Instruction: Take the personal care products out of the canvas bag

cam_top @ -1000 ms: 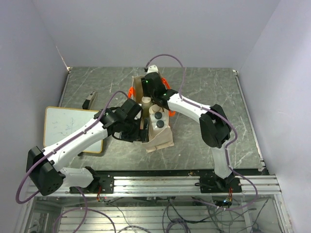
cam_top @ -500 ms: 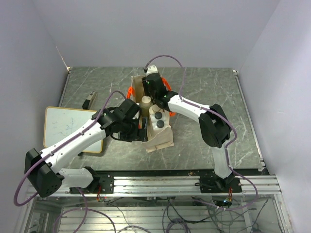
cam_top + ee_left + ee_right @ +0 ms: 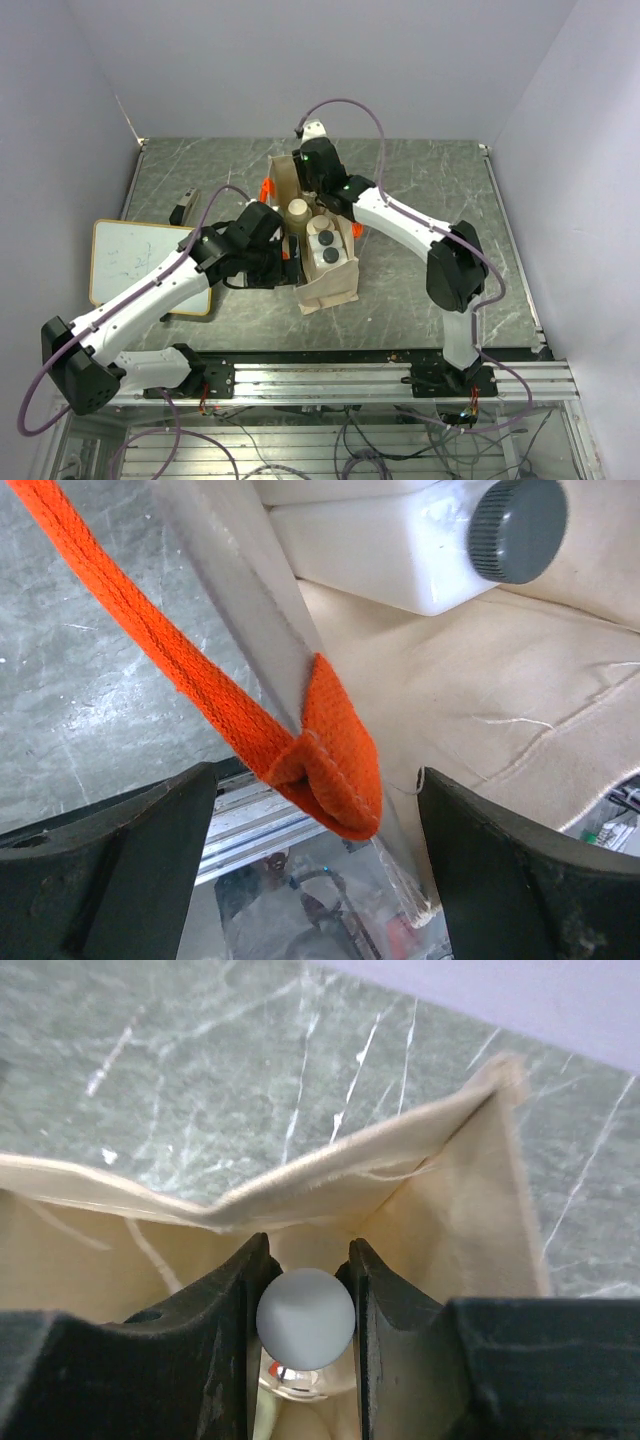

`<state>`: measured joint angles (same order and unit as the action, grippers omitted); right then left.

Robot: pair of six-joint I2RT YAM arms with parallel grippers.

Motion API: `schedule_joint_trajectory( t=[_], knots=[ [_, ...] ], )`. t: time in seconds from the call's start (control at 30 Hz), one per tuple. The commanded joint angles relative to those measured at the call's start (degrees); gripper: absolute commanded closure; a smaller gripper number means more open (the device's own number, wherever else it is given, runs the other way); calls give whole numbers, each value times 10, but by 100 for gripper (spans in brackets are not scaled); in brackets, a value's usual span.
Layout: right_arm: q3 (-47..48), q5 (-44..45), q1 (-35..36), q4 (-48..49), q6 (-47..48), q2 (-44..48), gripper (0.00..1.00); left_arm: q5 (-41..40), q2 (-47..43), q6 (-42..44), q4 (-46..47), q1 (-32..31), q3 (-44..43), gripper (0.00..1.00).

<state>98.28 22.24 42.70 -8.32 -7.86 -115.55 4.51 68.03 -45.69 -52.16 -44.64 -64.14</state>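
The beige canvas bag [image 3: 335,285] stands open mid-table, one orange handle [image 3: 266,187] at its far left. Inside it show a cream bottle [image 3: 298,211] and two white bottles with dark caps [image 3: 312,239] [image 3: 331,257]. My left gripper [image 3: 293,262] is open at the bag's left rim; in the left wrist view its jaws [image 3: 315,780] straddle the rim and the orange handle [image 3: 330,760], apart from both, with a white bottle [image 3: 380,550] beyond. My right gripper [image 3: 317,198] reaches into the bag's far end. It [image 3: 307,1260] is shut on the round cap of the small clear bottle [image 3: 305,1318].
A flat whiteboard [image 3: 140,262] lies at the left, under my left arm. A small dark object [image 3: 183,208] sits behind it. The grey marble table [image 3: 450,200] has purple walls on three sides and a metal rail [image 3: 330,375] along the front.
My right arm has pulled up and back at the bag's far end. The bag's mouth now stands wider and squarer. My left gripper has stayed at about the same spot along the rim.
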Motion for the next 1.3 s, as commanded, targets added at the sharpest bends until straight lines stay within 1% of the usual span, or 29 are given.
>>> schedule_joint_trajectory(
  t=[0.0,0.17,0.2,0.33,0.4,0.47,0.6,0.7,0.83,0.93,1.03,1.17,1.27],
  knots=[
    [63,20,10,24,-19,88,100,1,-21,-19,48,3,-22,9],
    [109,19,13,-41,-38,116,100,3,-12,-19,51,3,-38,9],
    [132,18,13,-72,-42,117,100,4,-10,-17,51,3,-43,9],
    [282,30,15,-215,-63,105,100,-10,-4,-8,44,3,-57,9],
    [318,41,14,-260,-71,115,100,-13,-3,-5,41,3,-61,9],
    [333,49,15,-287,-76,132,100,-10,-1,-2,39,3,-65,9],
    [315,71,14,-309,-81,184,100,-11,1,9,29,3,-69,9],
    [274,107,13,-318,-75,227,100,-10,6,19,22,3,-75,9],
    [167,156,7,-300,-71,310,100,-3,17,32,18,3,-85,8],
    [84,175,-3,-300,-77,368,100,-1,26,38,9,3,-100,8],
    [-13,188,-20,-275,-86,425,100,-7,21,38,5,3,-107,8],
    [-123,186,-69,-227,-88,477,100,-10,17,35,-7,3,-117,7],
    [-211,158,-123,-166,-75,513,100,-18,14,35,-21,3,-123,7]
  ],
)
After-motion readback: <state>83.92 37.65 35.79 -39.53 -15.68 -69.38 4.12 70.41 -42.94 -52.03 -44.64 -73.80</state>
